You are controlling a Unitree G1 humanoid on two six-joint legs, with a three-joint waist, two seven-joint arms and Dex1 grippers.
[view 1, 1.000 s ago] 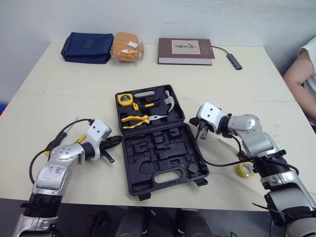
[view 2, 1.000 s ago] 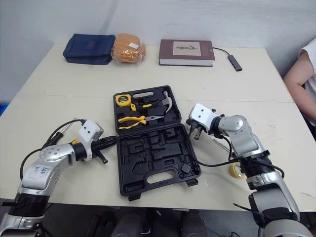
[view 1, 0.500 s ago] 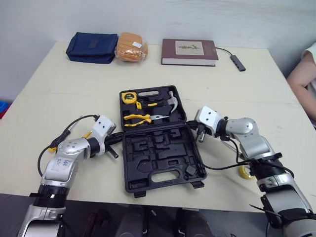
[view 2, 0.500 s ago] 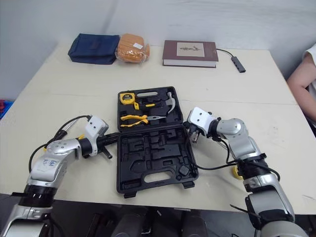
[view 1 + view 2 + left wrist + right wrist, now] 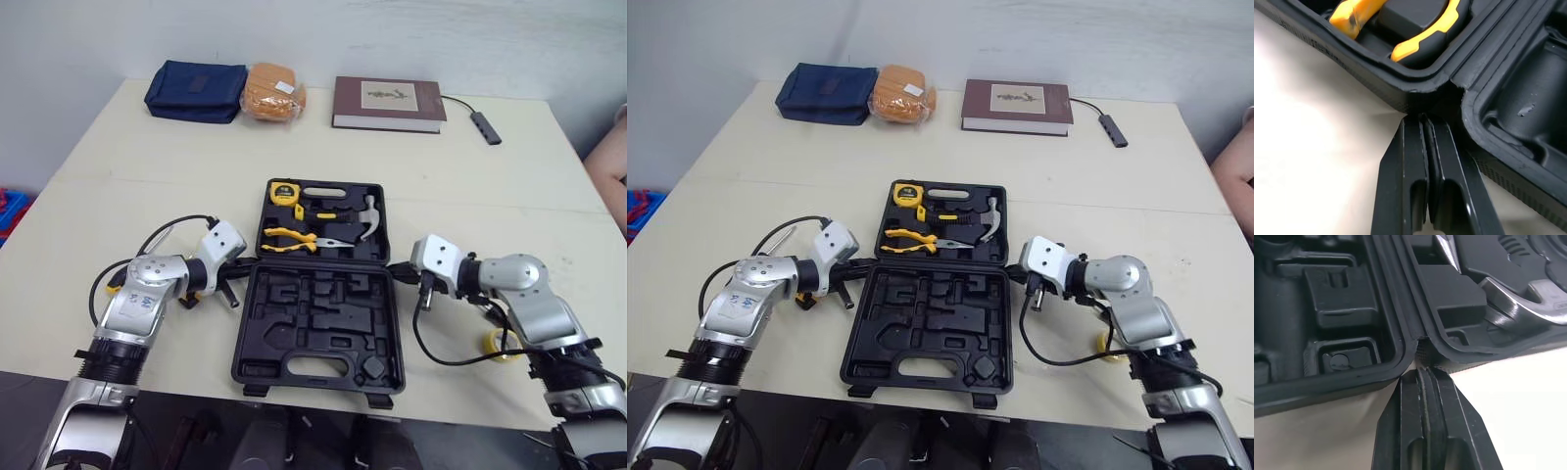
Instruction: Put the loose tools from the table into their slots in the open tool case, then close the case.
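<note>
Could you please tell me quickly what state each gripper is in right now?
Left gripper: jaws shut, holding nothing, tips at the tool case hinge.
Right gripper: jaws shut, holding nothing, tips at the hinge's other end.

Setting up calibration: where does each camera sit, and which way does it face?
Eye views: on the head, looking forward and down at the table and open tool case; both arms show.
Left wrist view: on the left wrist, looking along the shut left tool at the case's hinge end.
Right wrist view: on the right wrist, along the shut right tool at the opposite hinge end.
Shared: all views show the case.
</note>
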